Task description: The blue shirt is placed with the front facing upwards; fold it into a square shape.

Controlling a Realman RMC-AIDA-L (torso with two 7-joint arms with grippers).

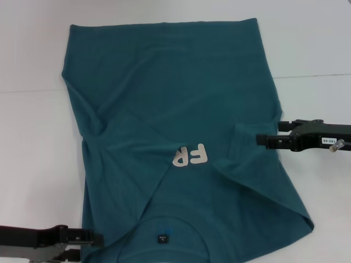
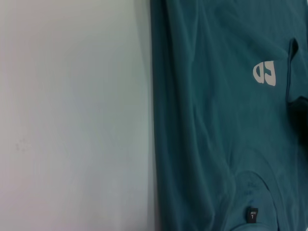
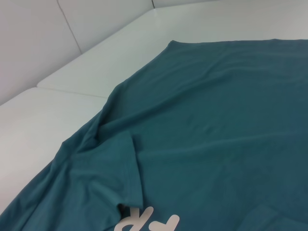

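the blue shirt (image 1: 181, 131) fills mid-frame on the white worktop (image 1: 33, 137), both sides already folded inward, with the right gripper (image 1: 262, 139) open at its right edge and the left gripper (image 1: 98, 241) lower left, grip unclear.

table (image 1: 33, 137): white, plain | seam line (image 1: 312, 75) across far part | joined panels

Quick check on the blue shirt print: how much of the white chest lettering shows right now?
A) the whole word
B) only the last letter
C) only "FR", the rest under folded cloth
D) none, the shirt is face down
C: on the blue shirt just the white letters "FR" show, with both side flaps folded in over the rest of the chest.
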